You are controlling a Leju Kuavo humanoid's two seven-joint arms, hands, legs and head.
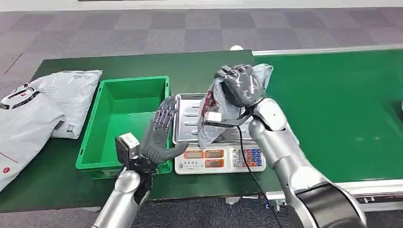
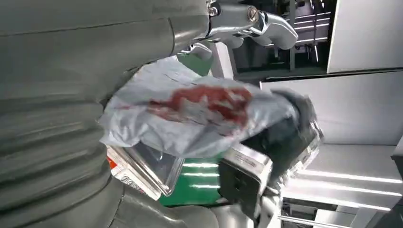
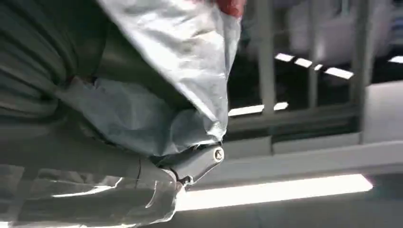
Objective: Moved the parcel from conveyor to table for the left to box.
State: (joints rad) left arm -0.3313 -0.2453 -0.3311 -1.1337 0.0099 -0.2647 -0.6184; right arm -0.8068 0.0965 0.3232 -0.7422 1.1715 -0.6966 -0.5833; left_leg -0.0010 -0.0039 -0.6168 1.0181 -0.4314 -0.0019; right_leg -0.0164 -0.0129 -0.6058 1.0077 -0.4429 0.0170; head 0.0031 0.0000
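My left hand [image 1: 160,137] stood open, fingers spread and holding nothing, at the near right corner of the green bin [image 1: 110,137]. Just right, my right hand [image 1: 240,85] gripped the grey parcel [image 1: 214,107] above the scale [image 1: 216,159], the conveyor [image 1: 342,109] lying farther right.

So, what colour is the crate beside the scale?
Green crate, clearest in the head view.

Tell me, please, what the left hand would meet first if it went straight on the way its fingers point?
Probably the scale's metal tray: the left hand is open beside the green crate, its fingers aimed up toward the tray's far left corner. Depth is unclear.
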